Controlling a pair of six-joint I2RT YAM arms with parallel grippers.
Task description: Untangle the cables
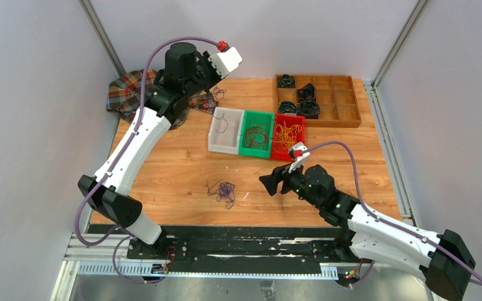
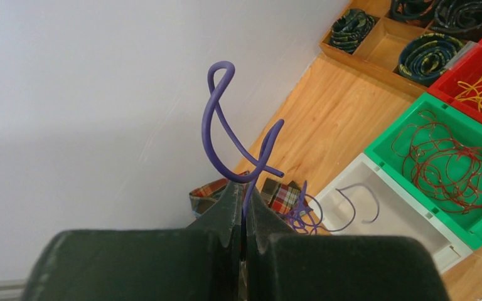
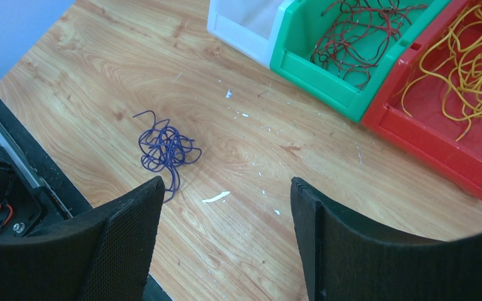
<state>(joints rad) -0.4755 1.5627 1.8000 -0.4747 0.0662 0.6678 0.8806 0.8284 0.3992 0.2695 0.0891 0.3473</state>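
A small tangle of purple cables (image 1: 223, 191) lies on the wooden table, also in the right wrist view (image 3: 166, 149). My right gripper (image 1: 270, 183) hovers open and empty a little right of it (image 3: 226, 188). My left gripper (image 2: 243, 188) is raised at the back left and shut on one purple cable (image 2: 221, 64), which curls up above the fingertips. A white bin (image 1: 224, 130) is empty. A green bin (image 1: 256, 133) holds dark red-brown cables (image 2: 452, 163). A red bin (image 1: 287, 135) holds yellow-orange cables (image 3: 471, 56).
A wooden compartment tray (image 1: 336, 100) with black coiled cords (image 1: 307, 108) stands at the back right. A plaid cloth (image 1: 128, 91) lies at the back left, with a small loose purple bundle (image 1: 218, 94) hanging from my left gripper beside it. Walls close in on three sides.
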